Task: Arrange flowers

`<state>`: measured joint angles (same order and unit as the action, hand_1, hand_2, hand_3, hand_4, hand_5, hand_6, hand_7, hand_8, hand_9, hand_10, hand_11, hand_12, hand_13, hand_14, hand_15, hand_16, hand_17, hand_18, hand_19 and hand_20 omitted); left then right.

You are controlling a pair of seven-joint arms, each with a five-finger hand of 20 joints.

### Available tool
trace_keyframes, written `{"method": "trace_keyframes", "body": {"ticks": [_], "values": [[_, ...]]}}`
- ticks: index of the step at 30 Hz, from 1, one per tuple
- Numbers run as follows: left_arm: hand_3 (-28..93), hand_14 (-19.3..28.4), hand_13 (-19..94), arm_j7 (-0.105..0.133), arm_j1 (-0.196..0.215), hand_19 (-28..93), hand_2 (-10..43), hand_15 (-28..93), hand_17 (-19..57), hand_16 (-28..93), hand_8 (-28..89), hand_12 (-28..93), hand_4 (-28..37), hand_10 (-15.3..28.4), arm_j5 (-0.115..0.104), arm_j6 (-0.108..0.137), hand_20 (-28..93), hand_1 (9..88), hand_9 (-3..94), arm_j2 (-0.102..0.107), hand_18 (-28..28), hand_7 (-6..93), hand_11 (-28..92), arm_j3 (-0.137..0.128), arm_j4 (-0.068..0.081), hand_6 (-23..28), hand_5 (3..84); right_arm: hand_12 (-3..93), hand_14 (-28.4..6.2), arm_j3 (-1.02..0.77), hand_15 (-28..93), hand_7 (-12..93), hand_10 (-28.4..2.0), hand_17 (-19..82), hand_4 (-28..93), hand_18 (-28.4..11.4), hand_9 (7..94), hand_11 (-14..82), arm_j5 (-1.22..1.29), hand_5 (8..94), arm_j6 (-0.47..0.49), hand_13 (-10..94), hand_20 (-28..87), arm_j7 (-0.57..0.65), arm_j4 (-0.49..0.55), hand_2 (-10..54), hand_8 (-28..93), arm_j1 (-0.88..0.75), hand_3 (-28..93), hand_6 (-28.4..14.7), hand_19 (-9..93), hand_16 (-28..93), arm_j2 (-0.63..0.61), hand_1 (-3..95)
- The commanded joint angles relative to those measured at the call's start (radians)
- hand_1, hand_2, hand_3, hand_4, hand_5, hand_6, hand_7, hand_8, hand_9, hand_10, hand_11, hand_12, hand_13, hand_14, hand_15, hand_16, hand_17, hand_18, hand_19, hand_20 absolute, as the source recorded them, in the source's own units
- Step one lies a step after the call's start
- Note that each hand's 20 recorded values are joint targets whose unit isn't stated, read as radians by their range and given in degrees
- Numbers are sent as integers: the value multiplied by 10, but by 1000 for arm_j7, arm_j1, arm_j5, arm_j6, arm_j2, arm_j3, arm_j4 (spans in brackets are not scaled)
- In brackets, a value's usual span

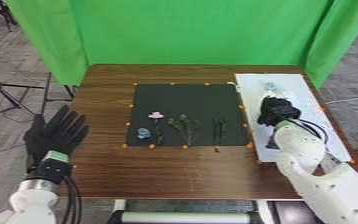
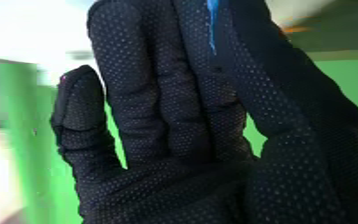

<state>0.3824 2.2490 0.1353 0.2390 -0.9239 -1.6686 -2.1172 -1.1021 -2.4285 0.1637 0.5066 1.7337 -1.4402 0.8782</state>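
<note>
We spread our black-gloved left robot hand (image 1: 55,134), released.
Our black-gloved right robot hand (image 1: 278,111) is over the white rectangular board (image 1: 293,84) near the brown wooden table's (image 1: 106,100) right edge, grip unclear.

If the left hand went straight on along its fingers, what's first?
Probably the green curtain, though a thin dark stand is near the left hand's line and depth is unclear.

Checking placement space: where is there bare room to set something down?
Free: the far part of the mat, beyond the pink flower; the table between mat and near edge. Crowded: the near half, with blue flower and greenery; the white board around right robot hand.
</note>
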Motion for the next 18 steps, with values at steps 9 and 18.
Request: {"method": "trace_keyframes", "body": {"ticks": [9, 18], "values": [[707, 139, 239, -7, 14, 340, 153, 348, -53, -87, -107, 93, -283, 128, 6, -13, 83, 242, 329, 9, 132, 166, 203, -2, -4, 61, 360, 348, -65, 260, 420, 375, -83, 329, -283, -220, 833, 74, -132, 743, 53, 687, 371, -215, 137, -95, 94, 239, 710, -3, 835, 357, 237, 551], [707, 140, 240, -9, -12, 339, 153, 348, -53, -86, -106, 93, -283, 127, 10, -20, 82, 243, 329, 7, 132, 164, 204, 20, 3, 61, 361, 348, -65, 360, 423, 373, -84, 330, -283, -222, 828, 74, -178, 741, 158, 684, 378, -234, 21, -95, 96, 300, 713, -4, 839, 360, 282, 548]]}}
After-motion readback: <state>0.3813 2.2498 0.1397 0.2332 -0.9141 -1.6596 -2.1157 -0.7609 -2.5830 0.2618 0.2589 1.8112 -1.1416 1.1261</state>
